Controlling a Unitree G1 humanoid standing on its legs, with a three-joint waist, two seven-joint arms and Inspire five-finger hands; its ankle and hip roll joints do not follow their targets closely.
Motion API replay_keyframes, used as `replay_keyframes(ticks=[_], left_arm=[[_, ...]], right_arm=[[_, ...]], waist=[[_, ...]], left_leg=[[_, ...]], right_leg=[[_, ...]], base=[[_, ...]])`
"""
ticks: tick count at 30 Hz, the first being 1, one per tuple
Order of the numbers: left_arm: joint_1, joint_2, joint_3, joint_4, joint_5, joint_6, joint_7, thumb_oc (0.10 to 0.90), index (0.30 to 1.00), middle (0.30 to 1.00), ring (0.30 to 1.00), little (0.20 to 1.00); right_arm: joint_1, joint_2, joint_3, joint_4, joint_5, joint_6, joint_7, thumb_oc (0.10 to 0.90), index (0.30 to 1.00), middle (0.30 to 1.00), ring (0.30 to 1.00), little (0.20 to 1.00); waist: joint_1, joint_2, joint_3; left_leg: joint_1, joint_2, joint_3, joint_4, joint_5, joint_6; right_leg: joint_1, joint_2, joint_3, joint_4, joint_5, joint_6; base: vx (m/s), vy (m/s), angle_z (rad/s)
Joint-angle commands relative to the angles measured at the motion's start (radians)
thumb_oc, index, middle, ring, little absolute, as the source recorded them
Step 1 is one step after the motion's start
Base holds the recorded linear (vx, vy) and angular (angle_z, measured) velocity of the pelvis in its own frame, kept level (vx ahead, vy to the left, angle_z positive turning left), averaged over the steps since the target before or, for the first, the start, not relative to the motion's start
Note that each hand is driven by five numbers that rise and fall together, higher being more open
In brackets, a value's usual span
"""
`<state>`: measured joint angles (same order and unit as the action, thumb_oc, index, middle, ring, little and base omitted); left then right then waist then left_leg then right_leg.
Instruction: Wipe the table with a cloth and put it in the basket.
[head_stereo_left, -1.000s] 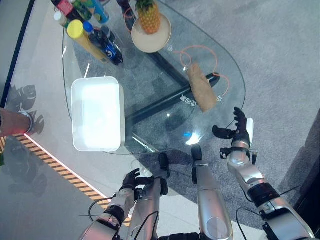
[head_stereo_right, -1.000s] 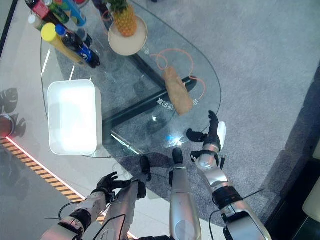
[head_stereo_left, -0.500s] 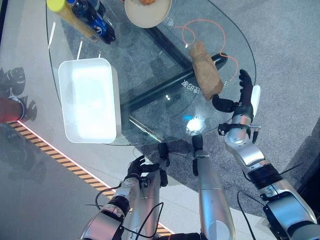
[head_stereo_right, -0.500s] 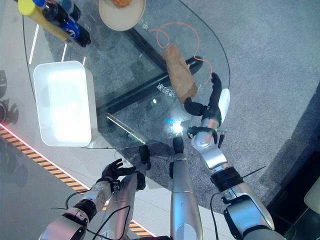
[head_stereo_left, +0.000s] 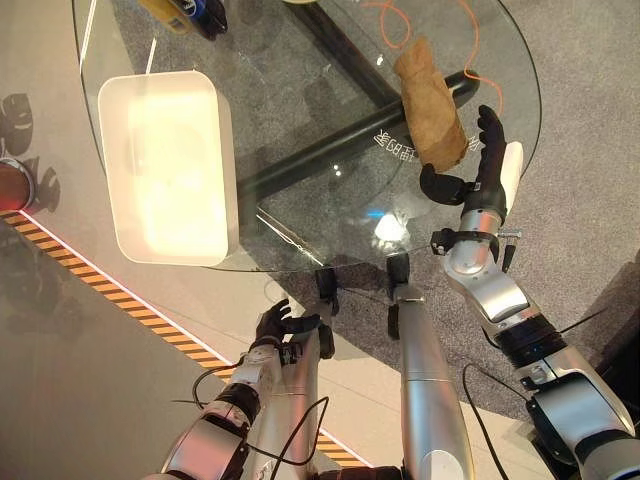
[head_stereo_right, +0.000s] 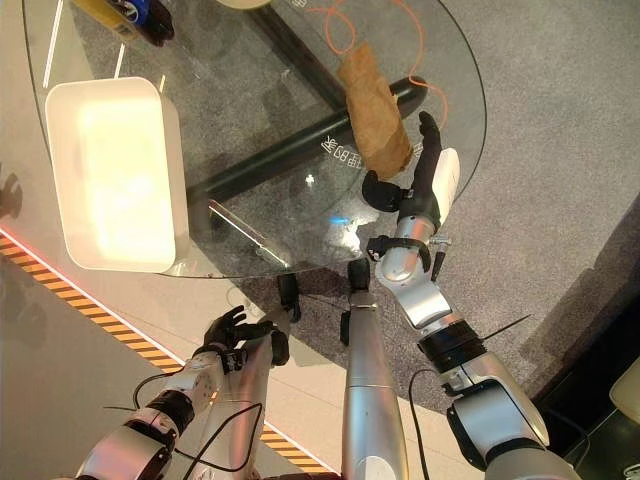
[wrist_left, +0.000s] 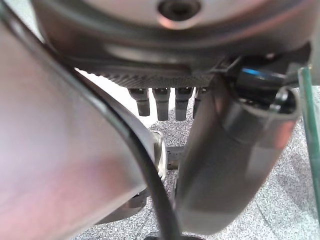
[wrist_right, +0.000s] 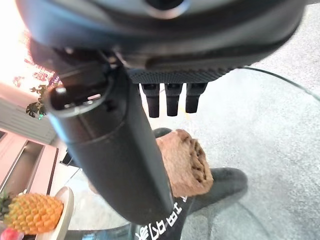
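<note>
A crumpled brown cloth (head_stereo_left: 430, 115) lies on the round glass table (head_stereo_left: 300, 210), near its right edge. My right hand (head_stereo_left: 483, 175) is open at the cloth's near end, with straight fingers alongside it and the thumb pointing toward it. The right wrist view has the cloth (wrist_right: 186, 165) just past the fingers (wrist_right: 172, 100). The white rectangular basket (head_stereo_left: 160, 80) stands on the table's left part. My left hand (head_stereo_left: 280, 325) hangs open below the table's near edge, holding nothing.
Bottles (head_stereo_left: 190, 10) stand at the table's far left, and an orange cord (head_stereo_right: 375, 20) loops on the glass beyond the cloth. A black frame bar (head_stereo_left: 330, 150) runs under the glass. A pineapple on a plate (wrist_right: 30, 215) sits farther back. Striped tape (head_stereo_left: 100, 290) marks the floor.
The camera has tipped, so the whole scene slid up. My right hand has moved forward from beside the table's edge up to the cloth's near end. The left hand stays low.
</note>
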<state>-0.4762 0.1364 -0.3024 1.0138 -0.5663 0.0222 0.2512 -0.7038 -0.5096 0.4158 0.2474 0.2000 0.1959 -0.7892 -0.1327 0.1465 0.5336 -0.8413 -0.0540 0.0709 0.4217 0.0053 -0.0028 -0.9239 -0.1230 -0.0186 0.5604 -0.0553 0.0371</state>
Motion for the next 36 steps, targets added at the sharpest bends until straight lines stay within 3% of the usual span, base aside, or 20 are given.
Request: replay_keyframes(ticks=[1, 6, 12, 27, 31, 36], left_arm=[[0.064, -0.002, 0.002, 0.012, -0.018, 0.028, 0.015, 0.8, 0.9, 0.9, 0.9, 0.9], [0.053, -0.004, 0.0, 0.013, -0.018, 0.033, 0.014, 0.8, 0.9, 0.9, 0.9, 0.9], [0.036, 0.005, -0.007, 0.007, -0.03, 0.054, -0.001, 0.8, 0.9, 0.9, 0.9, 0.9], [-0.016, 0.013, 0.006, 0.049, -0.03, 0.078, -0.043, 0.8, 0.9, 0.9, 0.9, 0.9], [-0.028, 0.014, 0.006, 0.058, -0.029, 0.08, -0.044, 0.8, 0.9, 0.9, 0.9, 0.9], [-0.049, 0.011, -0.001, 0.068, -0.038, 0.077, -0.038, 0.8, 0.9, 0.9, 0.9, 0.9]], right_arm=[[-0.043, 0.003, 0.008, -0.139, -0.028, -0.026, -0.062, 0.8, 0.9, 0.9, 0.9, 0.9], [-0.067, 0.002, 0.012, -0.098, -0.019, 0.008, -0.167, 0.8, 0.9, 0.9, 0.9, 0.9], [-0.134, -0.018, 0.01, -0.069, -0.016, 0.027, -0.175, 0.8, 0.9, 0.9, 0.9, 0.9], [-0.275, -0.04, 0.011, -0.019, 0.027, 0.067, -0.227, 0.8, 0.9, 0.9, 0.9, 0.9], [-0.292, -0.034, 0.016, -0.005, 0.034, 0.098, -0.245, 0.8, 0.9, 0.9, 0.9, 0.9], [-0.308, -0.031, 0.031, 0.074, 0.114, 0.185, -0.3, 0.8, 0.9, 0.9, 0.9, 0.9]], waist=[[-0.018, 0.018, -0.014], [-0.013, 0.021, -0.014], [-0.005, 0.039, -0.014], [0.008, 0.049, -0.014], [0.01, 0.048, -0.014], [0.013, 0.048, -0.014]], left_leg=[[-0.064, 0.008, -0.005, 0.035, -0.01, 0.001], [-0.098, 0.004, -0.009, 0.051, -0.011, 0.002], [-0.137, -0.002, -0.009, 0.059, -0.011, 0.005], [-0.187, -0.013, -0.013, 0.074, -0.011, 0.002], [-0.195, -0.016, -0.015, 0.075, -0.011, 0.002], [-0.208, -0.019, -0.016, 0.076, -0.012, 0.003]], right_leg=[[-0.053, 0.038, 0.075, 0.003, -0.009, 0.023], [-0.085, 0.041, 0.087, 0.01, 0.002, 0.032], [-0.132, 0.046, 0.104, 0.023, 0.005, 0.036], [-0.18, 0.056, 0.124, 0.023, 0.015, 0.045], [-0.185, 0.059, 0.126, 0.019, 0.019, 0.048], [-0.197, 0.062, 0.127, 0.016, 0.022, 0.051]], base=[[0.0, 0.0, 0.0], [0.01, 0.005, 0.0], [0.02, 0.015, 0.02], [0.01, 0.004, 0.01], [0.0, 0.0, 0.01], [0.0, -0.001, 0.02]])
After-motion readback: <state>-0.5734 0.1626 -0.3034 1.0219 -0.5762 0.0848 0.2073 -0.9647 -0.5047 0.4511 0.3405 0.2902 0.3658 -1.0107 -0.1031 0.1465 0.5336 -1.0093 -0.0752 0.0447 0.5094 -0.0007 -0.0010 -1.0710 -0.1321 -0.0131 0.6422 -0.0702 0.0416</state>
